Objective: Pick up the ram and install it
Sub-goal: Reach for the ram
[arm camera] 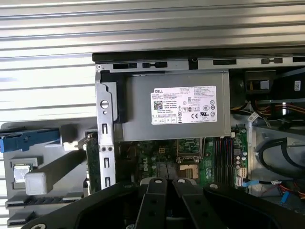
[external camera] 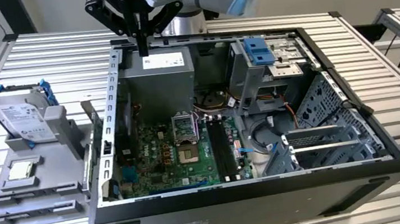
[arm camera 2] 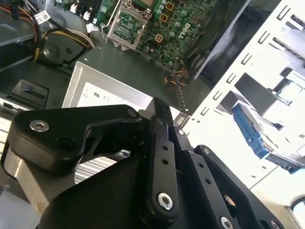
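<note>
My gripper (external camera: 143, 49) hangs over the back edge of the open computer case (external camera: 384, 142), above the grey power supply (external camera: 157, 71). Its black fingers (arm camera 2: 161, 119) are pressed together with nothing between them. The ram (arm camera: 93, 160) is a dark green stick standing on edge in the grey holder, just outside the case's side wall; in the exterior view it is a thin upright strip (external camera: 93, 130). It lies well off to the side of the gripper (arm camera: 169, 185). The black memory slots (external camera: 223, 143) run along the green motherboard (external camera: 160, 156) inside the case.
On the exterior view's left, a grey holder (external camera: 35, 193) carries a silver hard drive in a blue frame (external camera: 23, 115) and a small square processor chip (external camera: 23, 170). A blue-tabbed drive cage (external camera: 261, 54) and loose cables (external camera: 263, 138) fill the case's other side. The slatted table (external camera: 43, 56) surrounds everything.
</note>
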Motion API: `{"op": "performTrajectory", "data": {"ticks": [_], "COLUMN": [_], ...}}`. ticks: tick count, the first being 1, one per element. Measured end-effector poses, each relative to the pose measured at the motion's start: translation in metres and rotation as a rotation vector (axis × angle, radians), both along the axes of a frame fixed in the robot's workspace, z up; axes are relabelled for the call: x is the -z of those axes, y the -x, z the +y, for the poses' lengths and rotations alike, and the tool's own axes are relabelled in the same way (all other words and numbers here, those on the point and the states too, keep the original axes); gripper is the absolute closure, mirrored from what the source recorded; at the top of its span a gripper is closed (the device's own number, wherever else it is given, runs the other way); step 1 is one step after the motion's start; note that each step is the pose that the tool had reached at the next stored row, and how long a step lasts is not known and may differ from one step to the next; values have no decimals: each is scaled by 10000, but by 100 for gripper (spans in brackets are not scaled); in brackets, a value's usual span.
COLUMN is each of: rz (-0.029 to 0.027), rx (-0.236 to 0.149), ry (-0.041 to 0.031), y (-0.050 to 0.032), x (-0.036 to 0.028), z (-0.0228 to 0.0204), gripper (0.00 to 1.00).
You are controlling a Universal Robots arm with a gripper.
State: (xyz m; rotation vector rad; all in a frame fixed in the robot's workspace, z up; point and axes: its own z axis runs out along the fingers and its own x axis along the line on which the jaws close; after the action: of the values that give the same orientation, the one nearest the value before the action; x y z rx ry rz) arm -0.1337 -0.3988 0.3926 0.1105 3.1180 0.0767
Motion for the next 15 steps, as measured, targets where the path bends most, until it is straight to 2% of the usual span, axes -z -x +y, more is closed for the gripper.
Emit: {"op": "performTrajectory", "data": {"ticks": [9,15], "rz": [0,0], "rx": [0,-6], "ry": [-1,0], "y": [230,354], "x": [0,0], "z": [0,0], "gripper": [100,100]}}
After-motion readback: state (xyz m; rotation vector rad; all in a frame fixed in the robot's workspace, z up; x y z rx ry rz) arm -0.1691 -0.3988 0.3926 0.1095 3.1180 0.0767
